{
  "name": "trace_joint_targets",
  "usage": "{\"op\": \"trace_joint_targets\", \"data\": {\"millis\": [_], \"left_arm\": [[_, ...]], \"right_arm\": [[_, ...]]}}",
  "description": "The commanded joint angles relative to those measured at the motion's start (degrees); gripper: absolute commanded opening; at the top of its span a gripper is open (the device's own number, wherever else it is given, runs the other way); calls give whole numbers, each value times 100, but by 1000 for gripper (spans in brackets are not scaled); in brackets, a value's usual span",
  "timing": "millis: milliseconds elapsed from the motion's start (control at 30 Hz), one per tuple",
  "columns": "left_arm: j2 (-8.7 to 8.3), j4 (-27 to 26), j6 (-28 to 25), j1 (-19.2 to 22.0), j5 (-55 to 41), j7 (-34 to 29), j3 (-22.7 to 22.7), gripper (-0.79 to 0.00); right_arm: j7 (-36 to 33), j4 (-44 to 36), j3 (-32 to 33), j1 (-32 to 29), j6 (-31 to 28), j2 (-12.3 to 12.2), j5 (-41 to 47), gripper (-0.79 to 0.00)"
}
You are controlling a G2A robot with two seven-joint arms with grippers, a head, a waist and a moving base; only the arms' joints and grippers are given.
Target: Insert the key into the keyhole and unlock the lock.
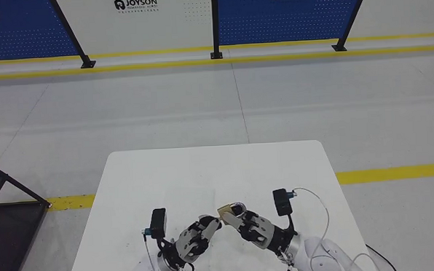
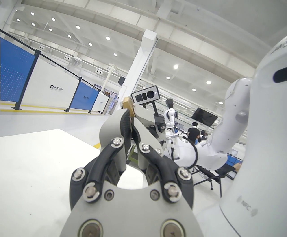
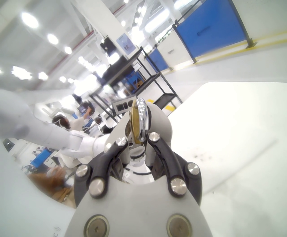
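Over the near edge of the white table (image 1: 204,172), the two grippers are held tip to tip. The left gripper (image 1: 210,225) is seen on one side and the right gripper (image 1: 240,215) on the other, and they almost touch.

The right gripper's fingers are clamped on the lock (image 3: 134,122). It is a small gold-coloured padlock with a shiny silver loop (image 3: 143,114). The lock is held up off the table, right between the two grippers.

The left gripper's fingers (image 2: 143,134) are squeezed tight together, with their dark pads pressed close. Their tips are pointed at the lock and are set just beside it. The key is perhaps pinched between those pads, but it is too hidden to be made out.
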State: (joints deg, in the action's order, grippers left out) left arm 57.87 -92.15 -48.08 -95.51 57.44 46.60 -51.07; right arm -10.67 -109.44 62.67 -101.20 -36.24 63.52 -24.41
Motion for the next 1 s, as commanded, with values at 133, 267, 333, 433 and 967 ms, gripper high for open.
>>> {"op": "trace_joint_targets", "data": {"millis": [133,267,333,433,967], "left_arm": [[51,-19,355,-45,384,234,3,-785],[86,-22,545,-44,498,322,11,-785],[101,-31,649,-44,547,325,9,-785],[120,-52,796,-49,647,349,5,-785],[203,-93,1527,-100,1261,656,18,-785]], "right_arm": [[-38,-62,15,-35,130,-11,30,-785],[-67,-100,24,-50,189,-19,14,-785],[-64,-124,28,-66,207,-23,-1,-785],[-26,-157,48,-99,245,-29,-39,-785],[130,-315,87,-247,465,-46,-125,-785]]}}
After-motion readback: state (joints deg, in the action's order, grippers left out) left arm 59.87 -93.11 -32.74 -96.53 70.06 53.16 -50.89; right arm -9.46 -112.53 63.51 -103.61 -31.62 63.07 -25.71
